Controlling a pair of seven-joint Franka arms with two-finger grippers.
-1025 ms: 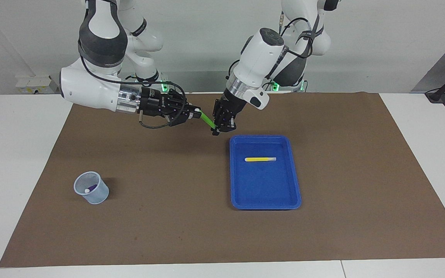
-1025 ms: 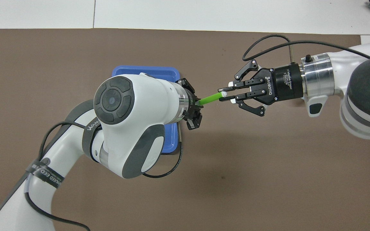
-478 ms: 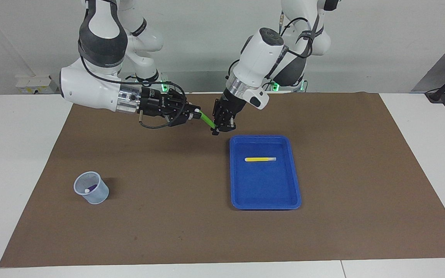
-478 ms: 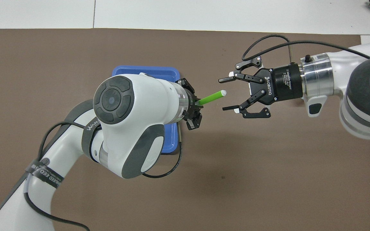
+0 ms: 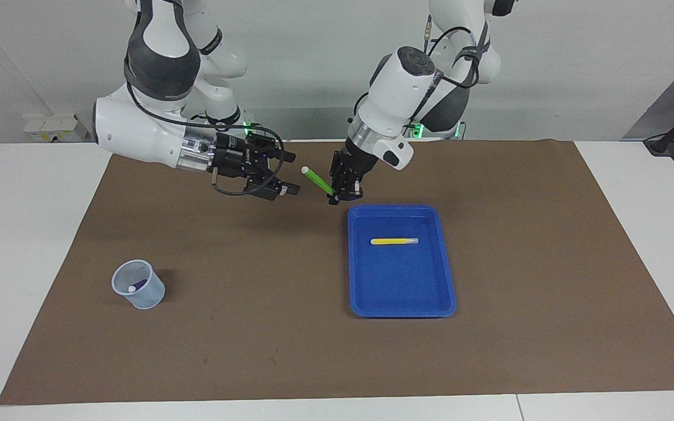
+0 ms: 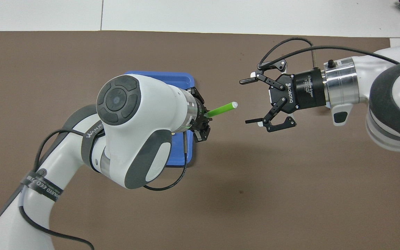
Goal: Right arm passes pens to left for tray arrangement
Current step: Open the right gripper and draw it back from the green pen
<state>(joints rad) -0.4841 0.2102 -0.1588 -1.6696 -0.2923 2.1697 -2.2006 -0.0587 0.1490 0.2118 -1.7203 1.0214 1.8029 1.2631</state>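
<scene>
yellow pen (image 5: 394,241) already lies flat in the tray (image 5: 401,304) — one of three done by my count. green pen (image 5: 318,180) is clamped in the left end effector (image 5: 337,196), high above the table, just off the tray's right edge, whitish tip pointing at the right end effector (image 5: 290,173), which i see spread wide and clear of it. purple pen (image 5: 137,286) sits in the cup (image 5: 148,298) — still to fetch. pens are slim smooth cylinders; tray glossy plastic, low rim; cup translucent; brown matte mat (image 5: 255,351) on the desk.
</scene>
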